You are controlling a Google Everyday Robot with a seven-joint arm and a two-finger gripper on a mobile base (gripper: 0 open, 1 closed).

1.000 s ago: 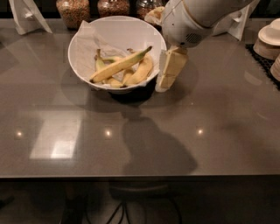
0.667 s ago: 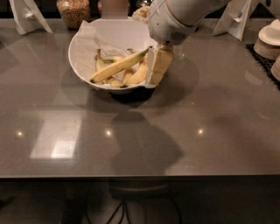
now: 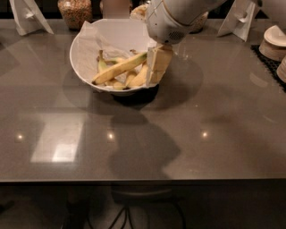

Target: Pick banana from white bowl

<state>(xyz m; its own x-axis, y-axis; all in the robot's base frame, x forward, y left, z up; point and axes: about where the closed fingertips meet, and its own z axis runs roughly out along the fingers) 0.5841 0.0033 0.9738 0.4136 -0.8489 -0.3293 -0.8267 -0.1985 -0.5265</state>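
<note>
The white bowl (image 3: 82, 49), lined with crumpled white paper, stands on the grey table at the upper left of centre. The long, nearly straight yellow banana (image 3: 117, 69) lies across it with its greenish tip pointing up right; shorter curved bananas (image 3: 134, 79) lie under it. My gripper (image 3: 157, 67) hangs from the white arm over the bowl's right rim, its cream fingers pointing down right beside the banana's tip. It holds nothing that I can see.
Glass jars of grains (image 3: 75, 11) stand behind the bowl. White folded stands are at the back left (image 3: 27, 15) and back right (image 3: 241, 18). Stacked white dishes (image 3: 275, 42) sit on a dark mat at the right edge.
The arm and gripper have moved left, from outside the bowl's right side to over its right rim, close to the banana's tip. The bowl and bananas have not moved.
</note>
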